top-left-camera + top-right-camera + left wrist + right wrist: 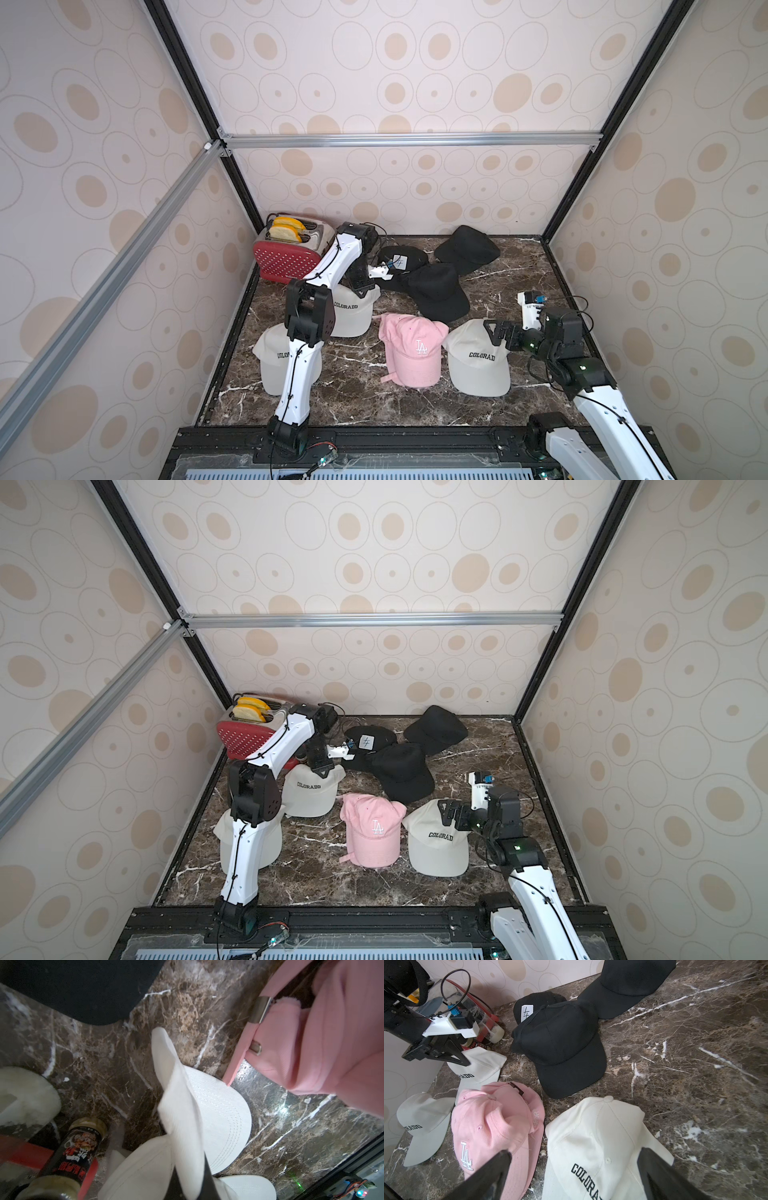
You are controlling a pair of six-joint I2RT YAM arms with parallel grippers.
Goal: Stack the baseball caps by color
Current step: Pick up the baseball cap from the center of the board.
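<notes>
Three off-white COLORADO caps lie apart, so you are likely starting that pile. Your left fingers (362,292) are clamped on the rear fabric of the far-left off-white cap (351,318), which sits on the table just near the toaster (286,257). That arm reaches far, elbow high, wrist pitched down. Next, lift the cap clear and carry it onto the near-left off-white cap (268,365), minding the sagging crown. Your right fingers (656,1172) stand apart over the right off-white cap (593,1136).

A marbled tabletop (515,286) bears scattered baseball caps (478,361) and a red toaster (286,259).
</notes>
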